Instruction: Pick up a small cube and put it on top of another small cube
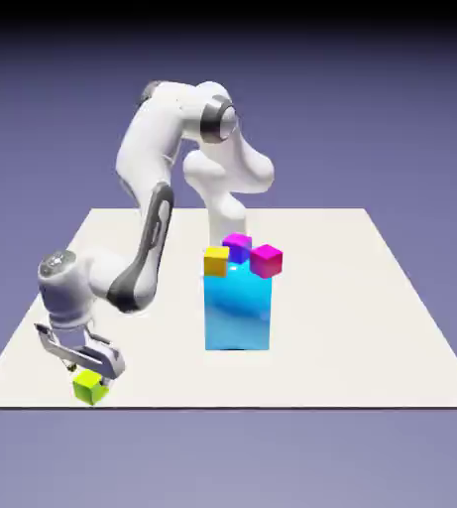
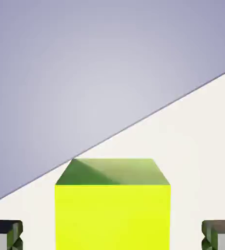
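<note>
Small cube: the lime yellow-green cube [image 1: 90, 387] sits on the bench [image 1: 371, 327] at its near corner on the exterior view's left, right by the edge.
Jaws: the gripper [image 1: 85, 374] is low over that cube; in the hand view the cube [image 2: 112, 205] fills the middle with 1 grey fingertip [image 2: 4, 234] on either side, jaws apart, a clear gap to each face, nothing clamped.
Arm: the white arm [image 1: 153, 228] bends down to that corner.
Middle: tall blue block [image 1: 237, 310] carries 3 small cubes: orange-yellow [image 1: 215, 261], purple [image 1: 237, 244], magenta [image 1: 266, 260].
</note>
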